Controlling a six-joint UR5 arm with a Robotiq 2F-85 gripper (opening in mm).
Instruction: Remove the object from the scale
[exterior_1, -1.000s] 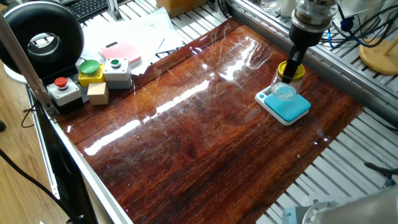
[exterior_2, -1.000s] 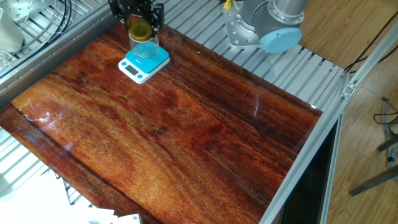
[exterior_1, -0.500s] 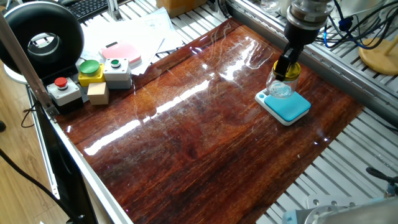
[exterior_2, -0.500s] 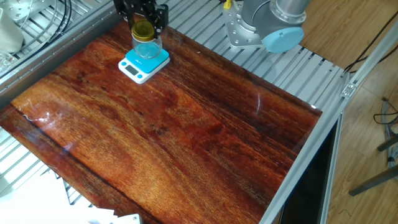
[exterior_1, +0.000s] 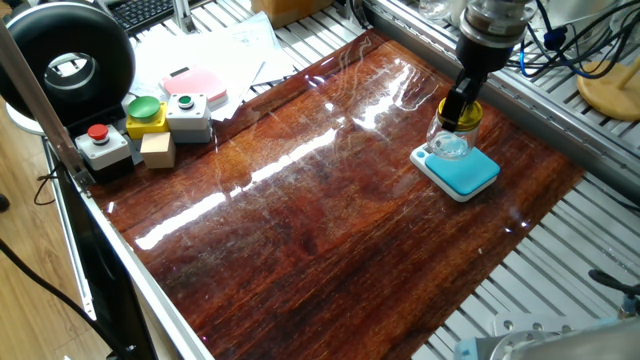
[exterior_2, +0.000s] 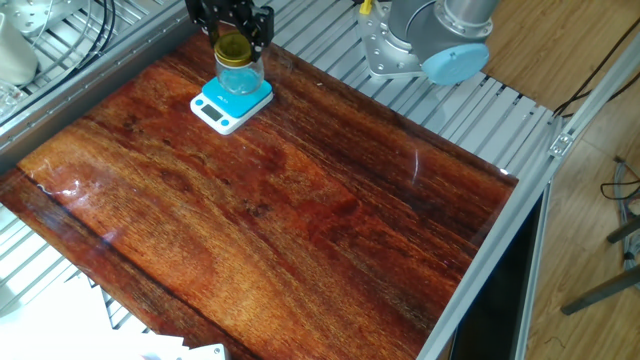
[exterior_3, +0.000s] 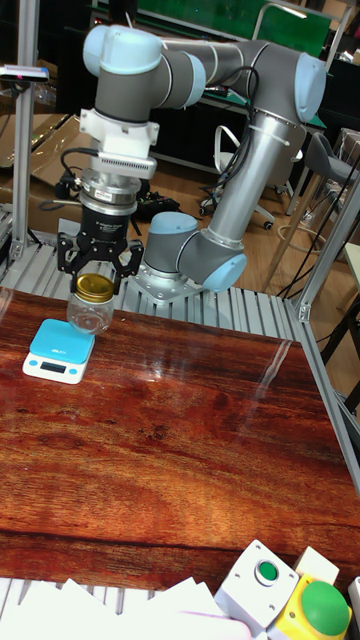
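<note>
The object, a small clear glass jar (exterior_1: 449, 143) (exterior_2: 240, 72) (exterior_3: 89, 312) with a yellow lid (exterior_3: 93, 289), hangs from my gripper (exterior_1: 460, 113) (exterior_2: 233, 45) (exterior_3: 95, 285), which is shut on the lid from above. The jar is upright. It is in the air above the scale (exterior_1: 465, 173) (exterior_2: 225, 105) (exterior_3: 52, 352), whose top is teal-blue. In the tall fixed view its base looks just above the scale's top. The scale lies flat near the table's far edge.
Several push-button boxes (exterior_1: 148, 125) (exterior_3: 300, 595) stand at one table corner, beside a pink-and-white flat device (exterior_1: 196, 84) and papers. A large black round object (exterior_1: 68, 60) sits behind them. The arm's base (exterior_2: 420, 45) (exterior_3: 190, 260) stands off the table's edge near the scale.
Since a second ago the gripper has raised the jar a little. Over the last half second it has barely moved.
</note>
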